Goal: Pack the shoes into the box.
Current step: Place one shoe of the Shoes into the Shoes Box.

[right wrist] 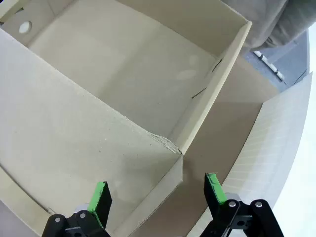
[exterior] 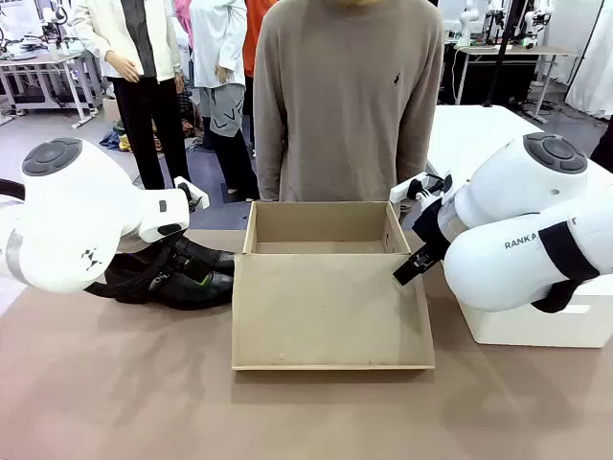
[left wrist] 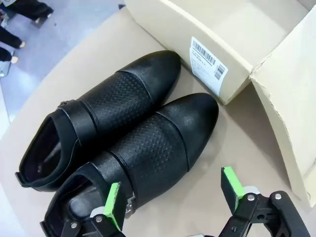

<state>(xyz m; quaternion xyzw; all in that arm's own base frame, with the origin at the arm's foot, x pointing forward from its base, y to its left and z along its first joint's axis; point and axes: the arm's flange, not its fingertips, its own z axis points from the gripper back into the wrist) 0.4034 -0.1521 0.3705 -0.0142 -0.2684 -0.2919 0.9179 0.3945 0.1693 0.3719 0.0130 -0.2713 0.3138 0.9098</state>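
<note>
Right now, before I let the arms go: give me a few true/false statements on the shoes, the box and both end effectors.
1. Both shoes are already inside the box. False: they lie side by side on the table, on the box's left.
2. The box is open and holds no shoe. True.
3. The left end effector is shut on a shoe. False: it is open above the shoes, holding nothing.
4. The right end effector is open by the box's right wall. True.
5. A white box stands to the right of the box. True.
</note>
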